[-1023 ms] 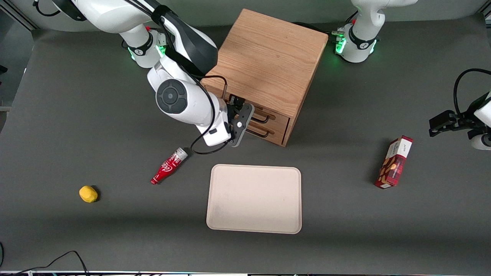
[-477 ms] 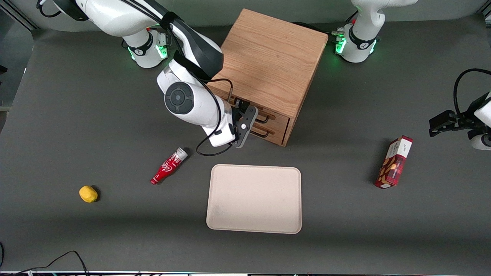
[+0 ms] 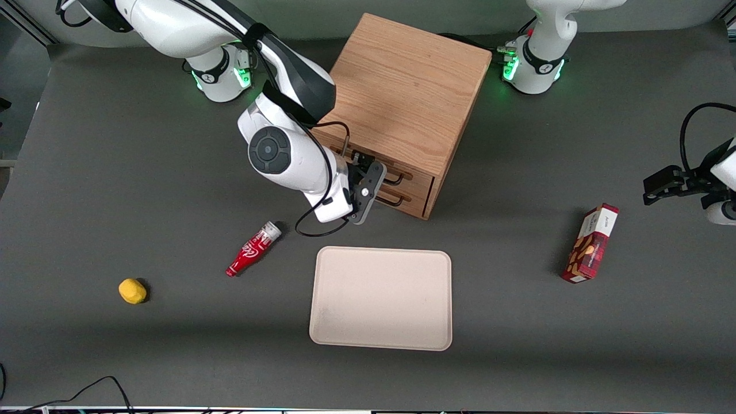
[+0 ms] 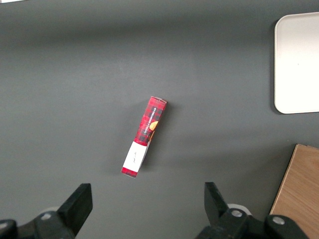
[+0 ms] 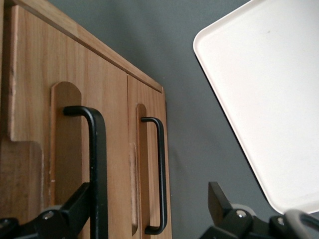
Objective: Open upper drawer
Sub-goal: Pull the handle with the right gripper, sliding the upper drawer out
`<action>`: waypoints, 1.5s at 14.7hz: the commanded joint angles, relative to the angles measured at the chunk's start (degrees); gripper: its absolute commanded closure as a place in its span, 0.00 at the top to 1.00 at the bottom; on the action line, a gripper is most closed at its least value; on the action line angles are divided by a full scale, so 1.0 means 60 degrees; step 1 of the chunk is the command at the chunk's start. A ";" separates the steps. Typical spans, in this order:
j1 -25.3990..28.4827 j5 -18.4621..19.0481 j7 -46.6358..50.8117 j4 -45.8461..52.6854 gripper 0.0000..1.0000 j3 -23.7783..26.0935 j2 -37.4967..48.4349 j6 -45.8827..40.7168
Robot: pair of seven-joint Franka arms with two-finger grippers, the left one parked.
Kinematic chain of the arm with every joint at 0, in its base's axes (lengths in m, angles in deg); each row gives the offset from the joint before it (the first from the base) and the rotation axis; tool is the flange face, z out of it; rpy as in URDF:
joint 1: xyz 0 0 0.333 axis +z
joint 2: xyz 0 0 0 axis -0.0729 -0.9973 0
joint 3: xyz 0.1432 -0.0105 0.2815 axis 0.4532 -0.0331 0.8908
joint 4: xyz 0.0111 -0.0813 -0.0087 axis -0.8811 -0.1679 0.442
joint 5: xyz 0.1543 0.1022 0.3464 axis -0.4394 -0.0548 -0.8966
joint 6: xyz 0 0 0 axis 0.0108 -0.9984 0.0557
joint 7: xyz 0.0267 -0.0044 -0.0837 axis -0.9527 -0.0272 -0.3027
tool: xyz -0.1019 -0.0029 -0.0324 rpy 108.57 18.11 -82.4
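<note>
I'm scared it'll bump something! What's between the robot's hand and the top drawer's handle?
Nothing. In the right wrist view the open hand sits right at the upper drawer's handle, which runs close beside one of its fingers.

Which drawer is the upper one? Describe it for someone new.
Find the oak cabinet mid-table. Its front holds two drawers with black wire handles; the gripper is at them. The upper drawer sits directly under the cabinet top, above the lower drawer.
</note>
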 commanded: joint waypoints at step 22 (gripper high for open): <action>-0.0266 0.1249 -0.0904 0.2916 1.00 -0.1848 -0.1819 0.0727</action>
